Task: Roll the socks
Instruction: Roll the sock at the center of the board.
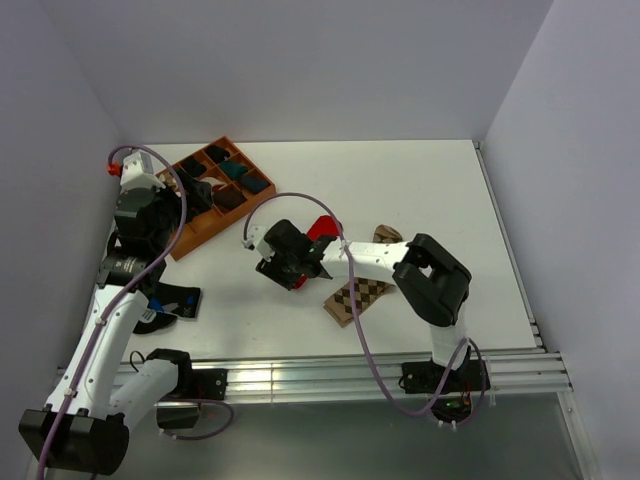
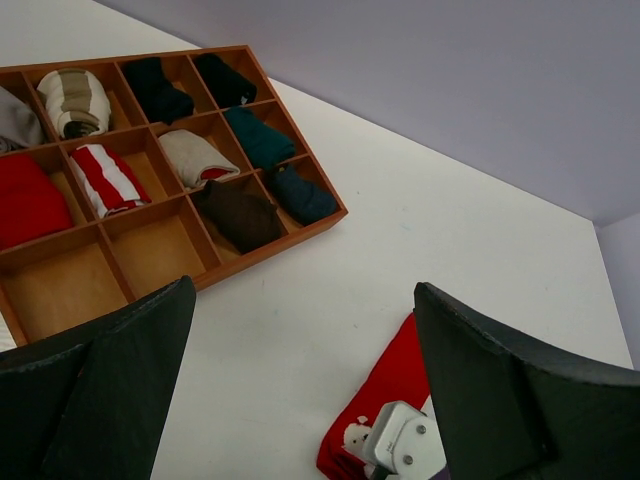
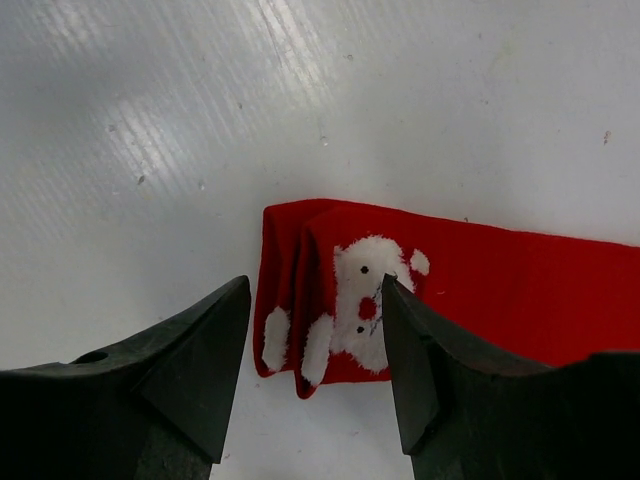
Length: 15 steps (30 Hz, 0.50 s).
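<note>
The right gripper [image 3: 315, 300] hangs over the middle of the desk with its fingers spread on either side of the red sock's [image 3: 480, 290] folded end, where the white cartoon patch faces up. Whether the tips touch the fabric is unclear. The argyle sock [image 1: 357, 298] lies flat closer to the near edge, partly under the right arm. The left gripper [image 2: 303, 300] is wide apart and holds nothing, above the wooden tray [image 2: 262, 254] of sock rolls by the far left corner.

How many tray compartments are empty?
2. Both are in the nearest row of the wooden tray, left wrist view: the left compartment and the one beside it. Tray's left end is cropped; more may hide.
</note>
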Each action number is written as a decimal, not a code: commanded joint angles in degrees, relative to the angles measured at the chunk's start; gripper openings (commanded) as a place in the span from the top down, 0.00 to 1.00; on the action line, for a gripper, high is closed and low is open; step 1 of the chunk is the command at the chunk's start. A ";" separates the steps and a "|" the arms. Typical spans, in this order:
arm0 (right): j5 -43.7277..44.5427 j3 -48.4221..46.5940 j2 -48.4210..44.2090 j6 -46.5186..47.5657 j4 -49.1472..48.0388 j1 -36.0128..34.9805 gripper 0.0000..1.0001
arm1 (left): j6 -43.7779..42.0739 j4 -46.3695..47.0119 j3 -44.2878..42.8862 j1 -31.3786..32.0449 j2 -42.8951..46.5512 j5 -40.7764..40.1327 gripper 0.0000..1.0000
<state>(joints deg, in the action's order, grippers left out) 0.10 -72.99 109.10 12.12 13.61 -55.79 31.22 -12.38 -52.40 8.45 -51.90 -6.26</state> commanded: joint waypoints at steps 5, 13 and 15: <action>0.61 -3.73 0.94 -0.34 3.52 -0.28 0.37 | 0.95 0.25 -0.07 -0.45 -0.31 1.86 0.04; 0.87 -2.42 0.50 -0.26 4.23 -1.07 0.37 | 0.86 0.34 -0.07 -0.45 -0.66 2.22 0.04; 0.61 -2.51 0.50 -0.52 4.85 -1.51 0.37 | 0.94 0.25 -0.16 -0.45 -0.84 2.39 0.04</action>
<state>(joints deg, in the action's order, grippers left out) 0.45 -74.26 110.08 11.86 17.54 -56.25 31.24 -12.84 -52.38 8.27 -52.77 -4.95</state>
